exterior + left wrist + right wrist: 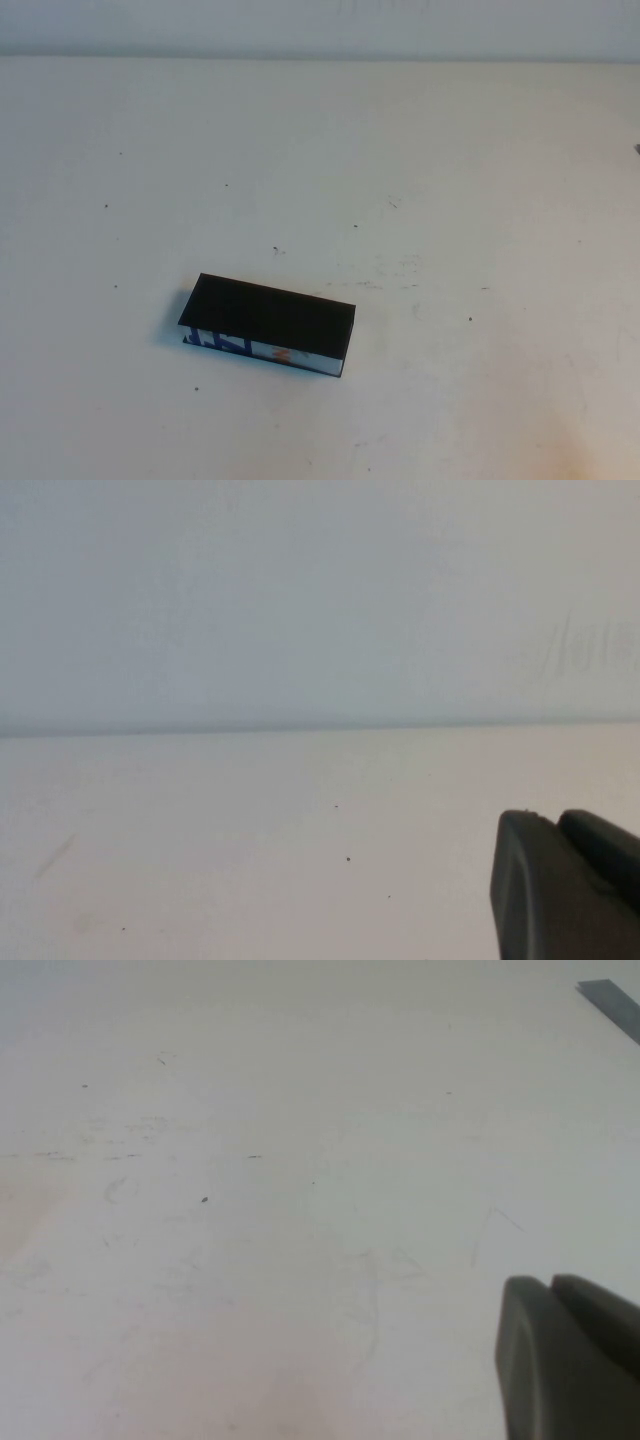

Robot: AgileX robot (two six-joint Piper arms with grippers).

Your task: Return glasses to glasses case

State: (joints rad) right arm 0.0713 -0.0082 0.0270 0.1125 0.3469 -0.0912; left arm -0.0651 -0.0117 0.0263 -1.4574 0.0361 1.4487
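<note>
hovering over bare table [250, 1260], right tool [552, 1360] clenched empty; left tool [555, 890] unclear.

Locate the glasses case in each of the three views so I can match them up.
High view: the glasses case lies closed on the white table, left of centre in the lower half.
Left wrist view: not in it; only the left gripper and table.
Right wrist view: not in it; only the shut right gripper.
Shared landmark: the speckled white table.
</note>
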